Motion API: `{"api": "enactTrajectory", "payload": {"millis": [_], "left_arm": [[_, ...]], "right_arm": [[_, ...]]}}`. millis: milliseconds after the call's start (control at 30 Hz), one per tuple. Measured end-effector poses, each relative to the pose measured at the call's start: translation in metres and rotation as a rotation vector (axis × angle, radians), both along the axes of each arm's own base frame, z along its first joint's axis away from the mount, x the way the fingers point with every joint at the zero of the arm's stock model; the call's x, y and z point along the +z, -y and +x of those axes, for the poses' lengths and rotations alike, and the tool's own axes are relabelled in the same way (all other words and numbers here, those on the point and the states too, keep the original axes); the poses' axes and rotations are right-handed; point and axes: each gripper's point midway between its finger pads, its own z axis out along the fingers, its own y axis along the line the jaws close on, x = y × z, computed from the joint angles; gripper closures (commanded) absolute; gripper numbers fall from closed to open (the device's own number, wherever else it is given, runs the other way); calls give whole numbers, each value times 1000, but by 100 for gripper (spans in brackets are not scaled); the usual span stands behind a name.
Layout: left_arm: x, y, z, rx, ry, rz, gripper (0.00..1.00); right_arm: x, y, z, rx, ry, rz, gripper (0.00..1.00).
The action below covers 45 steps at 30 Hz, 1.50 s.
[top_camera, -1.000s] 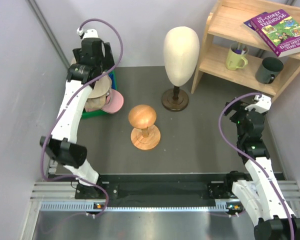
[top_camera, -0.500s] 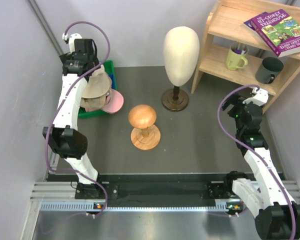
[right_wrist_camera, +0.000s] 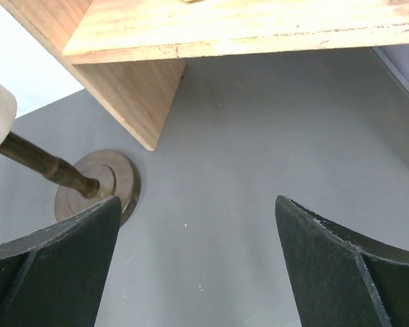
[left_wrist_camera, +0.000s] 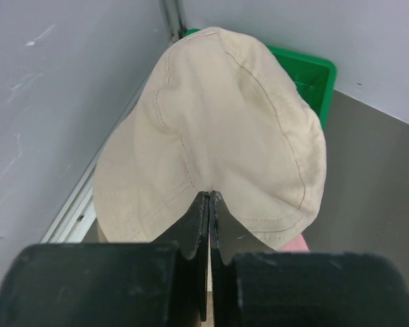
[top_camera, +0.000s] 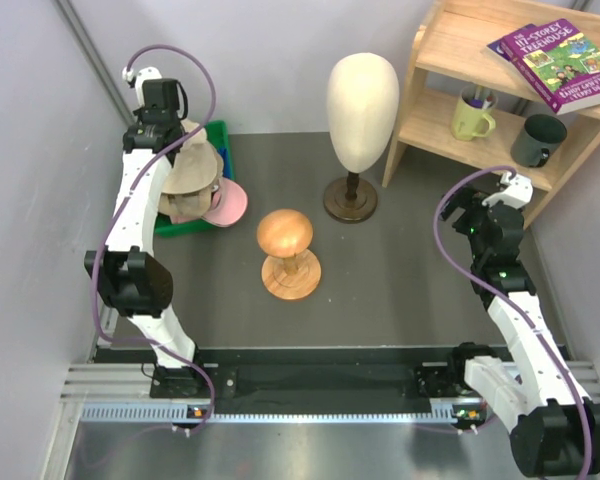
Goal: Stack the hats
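A tan hat (left_wrist_camera: 218, 129) lies on top of a pile of hats in a green bin (left_wrist_camera: 307, 71) by the left wall. My left gripper (left_wrist_camera: 210, 196) is shut, its tips pinching the fabric at the tan hat's near edge, where a crease runs up from them. From above, that gripper (top_camera: 165, 130) sits at the back left of the tan hat (top_camera: 192, 170), and a pink cap (top_camera: 228, 205) pokes out beneath the pile. My right gripper (right_wrist_camera: 198, 225) hangs open over bare table, holding nothing; seen from above, it (top_camera: 467, 218) is far right.
A round-topped wooden stand (top_camera: 285, 235) stands mid-table. Behind it is the cream head form (top_camera: 362, 95), whose dark base (right_wrist_camera: 99, 187) shows left of my right fingers. A wooden shelf (top_camera: 480, 60) with mugs and books fills the back right corner.
My left arm swung back toward the left wall beside the bin, and its jaws went from wide open to shut on the tan hat's edge. The right arm shifted slightly.
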Motion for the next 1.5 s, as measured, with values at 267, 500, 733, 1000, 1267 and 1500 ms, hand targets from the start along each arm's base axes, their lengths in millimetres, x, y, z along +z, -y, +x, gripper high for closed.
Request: {"api": "enactTrajectory", "payload": {"millis": [267, 500, 733, 1000, 1267, 1500], "left_arm": [[29, 32, 8, -174, 103, -65, 100], [110, 98, -8, -459, 326, -164, 100], [199, 185, -31, -748, 589, -329, 100], [283, 307, -68, -1053, 828, -555, 100], [324, 347, -80, -1129, 984, -716, 100], [343, 371, -83, -1146, 1087, -817, 100]], "right_arm": [[4, 0, -1, 2, -6, 0, 7], [18, 0, -9, 3, 15, 1, 8], [29, 2, -31, -2, 38, 2, 8], [40, 5, -59, -18, 77, 20, 8], [30, 7, -79, -30, 61, 36, 8], [24, 7, -84, -33, 38, 35, 9]]}}
